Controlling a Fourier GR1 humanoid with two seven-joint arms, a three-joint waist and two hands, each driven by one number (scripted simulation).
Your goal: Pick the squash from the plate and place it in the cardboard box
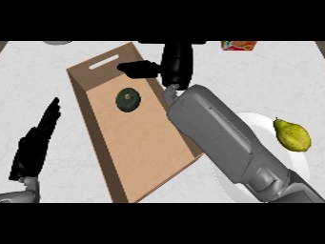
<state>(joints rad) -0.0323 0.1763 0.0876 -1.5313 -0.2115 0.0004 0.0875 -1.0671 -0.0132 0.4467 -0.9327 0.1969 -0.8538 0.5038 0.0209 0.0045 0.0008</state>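
A round dark-green squash (pixel 128 99) lies inside the open cardboard box (pixel 151 157), toward its far end.

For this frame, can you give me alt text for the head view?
A dark green squash lies inside a cardboard box, with the right hand open above the box's far end. A pear sits on a white plate; the left hand rests open at left.
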